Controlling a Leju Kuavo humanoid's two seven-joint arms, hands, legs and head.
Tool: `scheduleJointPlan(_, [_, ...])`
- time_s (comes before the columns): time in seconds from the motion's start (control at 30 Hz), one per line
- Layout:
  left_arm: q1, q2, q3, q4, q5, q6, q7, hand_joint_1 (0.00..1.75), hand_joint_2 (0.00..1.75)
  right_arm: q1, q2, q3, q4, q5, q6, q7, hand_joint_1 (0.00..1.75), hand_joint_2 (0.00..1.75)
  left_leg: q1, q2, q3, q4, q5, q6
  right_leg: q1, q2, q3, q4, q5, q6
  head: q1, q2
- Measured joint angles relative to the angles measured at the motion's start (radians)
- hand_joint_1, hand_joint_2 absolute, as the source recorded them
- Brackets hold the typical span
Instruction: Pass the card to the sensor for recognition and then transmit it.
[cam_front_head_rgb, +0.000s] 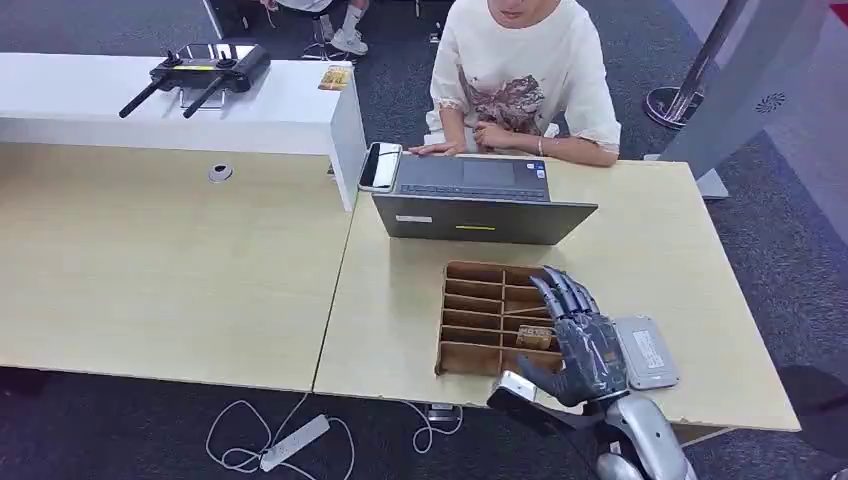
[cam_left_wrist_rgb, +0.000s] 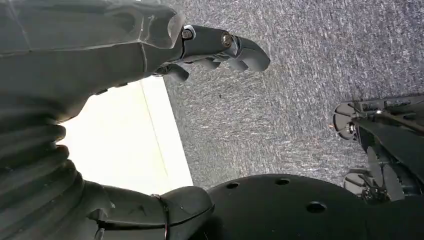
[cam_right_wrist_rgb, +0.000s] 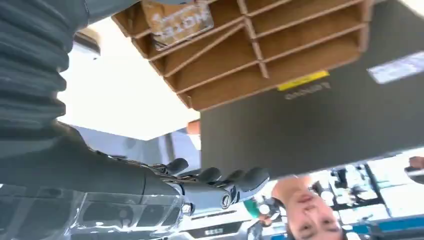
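A small brown card stands in a slot of the wooden divided box on the table's near side; the right wrist view shows the card in the box too. My right hand hovers over the box's right side, fingers stretched out and holding nothing, just right of the card. A grey flat sensor lies on the table to the right of that hand. My left hand hangs beside the table edge above the carpet, fingers loosely bent, holding nothing.
An open laptop stands behind the box, with a phone at its left and a person seated behind it. A black controller lies on the white counter. A power strip lies on the floor.
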Motion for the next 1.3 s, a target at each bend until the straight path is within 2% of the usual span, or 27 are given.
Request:
scheduleJointPlan(0.13, [0.000,0.000,0.000,0.000,0.000,0.001,0.001,0.00,1.75,-0.005,-0.004,0.000,-0.011,-0.033,0.034,-0.020,0.12,1.75,0.000,0.000,0.000,0.000,0.000,0.000,0.000,0.000,0.000,0.000,0.000,0.000,0.000,0.000])
scheduleJointPlan(0.17, [0.000,0.000,0.000,0.000,0.000,0.001,0.001,0.00,1.75,-0.006,-0.006,0.000,-0.012,-0.033,0.035,-0.021,0.19,1.75,0.000,0.000,0.000,0.000,0.000,0.000,0.000,0.000,0.000,0.000,0.000,0.000,0.000,0.000])
scheduleJointPlan(0.2, [0.000,0.000,0.000,0.000,0.000,0.001,0.001,0.00,1.75,-0.007,-0.007,0.001,-0.012,-0.032,0.037,-0.021,0.37,1.75,0.000,0.000,0.000,0.000,0.000,0.000,0.000,0.000,0.000,0.000,0.000,0.000,0.000,0.000])
scheduleJointPlan(0.23, [0.000,0.000,0.000,0.000,0.000,0.001,0.002,0.00,1.75,-0.007,-0.009,0.001,-0.012,-0.032,0.038,-0.020,0.79,1.75,0.000,0.000,0.000,0.000,0.000,0.000,0.000,0.000,0.000,0.000,0.000,0.000,0.000,0.000])
scheduleJointPlan(0.27, [-0.001,0.000,0.000,0.000,0.000,0.001,0.002,0.00,1.75,-0.007,-0.010,0.001,-0.011,-0.026,0.037,-0.019,1.10,1.75,0.000,0.000,0.000,0.000,0.000,0.000,0.000,0.000,0.000,0.000,0.000,0.000,0.000,0.000])
scheduleJointPlan(0.3, [-0.001,0.000,0.000,0.000,0.000,0.001,0.002,0.00,1.75,-0.009,-0.011,0.002,-0.010,-0.021,0.038,-0.014,1.13,1.75,0.000,0.000,0.000,0.000,0.000,0.000,0.000,0.000,0.000,0.000,0.000,0.000,0.000,0.000])
scheduleJointPlan(0.37, [-0.001,0.000,0.000,0.000,0.000,0.001,0.003,0.00,1.75,-0.016,-0.013,0.007,-0.004,-0.006,0.037,0.000,1.06,1.75,0.000,0.000,0.000,0.000,0.000,0.000,0.000,0.000,0.000,0.000,0.000,0.000,0.000,0.000])
scheduleJointPlan(0.47, [-0.001,0.000,0.000,0.000,0.000,0.001,0.003,0.00,1.75,-0.028,-0.014,0.015,0.007,0.023,0.037,0.023,1.06,1.75,0.000,0.000,0.000,0.000,0.000,0.000,0.000,0.000,0.000,0.000,0.000,0.000,0.000,0.000])
scheduleJointPlan(0.5, [-0.002,0.000,0.000,0.000,0.000,0.001,0.003,0.00,1.75,-0.032,-0.014,0.017,0.010,0.031,0.037,0.028,1.20,1.75,0.000,0.000,0.000,0.000,0.000,0.000,0.000,0.000,0.000,0.000,0.000,0.000,0.000,0.000])
scheduleJointPlan(0.53, [-0.002,0.000,0.000,0.000,0.000,0.001,0.004,0.00,1.75,-0.035,-0.014,0.019,0.013,0.037,0.037,0.036,1.24,1.75,0.000,0.000,0.000,0.000,0.000,0.000,0.000,0.000,0.000,0.000,0.000,0.000,0.000,0.000])
scheduleJointPlan(0.57, [-0.002,0.000,0.000,0.000,0.000,0.001,0.004,0.00,1.75,-0.038,-0.014,0.021,0.014,0.051,0.035,0.047,1.17,1.75,0.000,0.000,0.000,0.000,0.000,0.000,0.000,0.000,0.000,0.000,0.000,0.000,0.000,0.000])
scheduleJointPlan(0.63, [-0.002,0.000,0.000,0.000,0.000,0.000,0.004,0.00,1.75,-0.044,-0.014,0.023,0.019,0.089,0.034,0.077,1.13,1.75,0.000,0.000,0.000,0.000,0.000,0.000,0.000,0.000,0.000,0.000,0.000,0.000,0.000,0.000])
scheduleJointPlan(0.67, [-0.002,0.000,0.000,0.000,0.000,0.000,0.004,0.00,1.75,-0.046,-0.014,0.024,0.021,0.103,0.032,0.088,0.94,1.75,0.000,0.000,0.000,0.000,0.000,0.000,0.000,0.000,0.000,0.000,0.000,0.000,0.000,0.000])
scheduleJointPlan(0.73, [-0.002,0.000,0.000,0.000,0.000,-0.001,0.004,0.00,1.75,-0.051,-0.014,0.024,0.024,0.127,0.029,0.105,0.91,1.75,0.000,0.000,0.000,0.000,0.000,0.000,0.000,0.000,0.000,0.000,0.000,0.000,0.000,0.000])
scheduleJointPlan(0.77, [-0.003,0.000,0.000,0.000,0.000,-0.001,0.004,0.00,1.75,-0.054,-0.014,0.024,0.026,0.139,0.027,0.111,0.80,1.75,0.000,0.000,0.000,0.000,0.000,0.000,0.000,0.000,0.000,0.000,0.000,0.000,0.000,0.000])
scheduleJointPlan(0.83, [-0.003,0.000,0.000,0.000,0.000,-0.001,0.004,0.00,1.75,-0.058,-0.014,0.024,0.031,0.160,0.021,0.126,0.82,1.75,0.000,0.000,0.000,0.000,0.000,0.000,0.000,0.000,0.000,0.000,0.000,0.000,0.000,0.000])
scheduleJointPlan(0.87, [-0.003,0.000,0.000,0.000,0.000,-0.001,0.004,0.00,1.75,-0.060,-0.014,0.024,0.034,0.166,0.016,0.127,0.68,1.75,0.000,0.000,0.000,0.000,0.000,0.000,0.000,0.000,0.000,0.000,0.000,0.000,0.000,0.000])
scheduleJointPlan(1.0, [-0.003,0.000,0.000,0.000,0.000,-0.002,0.004,0.00,1.75,-0.065,-0.014,0.024,0.047,0.194,0.015,0.143,0.56,1.75,0.000,0.000,0.000,0.000,0.000,0.000,0.000,0.000,0.000,0.000,0.000,0.000,0.000,0.000])
scheduleJointPlan(1.27, [-0.003,0.000,0.000,0.000,-0.003,-0.003,0.002,0.00,1.75,-0.076,-0.014,0.032,0.100,0.240,0.009,0.169,0.63,1.75,0.000,0.000,0.000,0.000,0.000,0.000,0.000,0.000,0.000,0.000,0.000,0.000,0.000,0.000])
scheduleJointPlan(1.3, [-0.003,0.000,0.000,0.000,-0.003,-0.002,0.002,0.00,1.75,-0.076,-0.014,0.033,0.106,0.243,0.006,0.172,0.68,1.75,0.000,0.000,0.000,0.000,0.000,0.000,0.000,0.000,0.000,0.000,0.000,0.000,0.000,0.000])
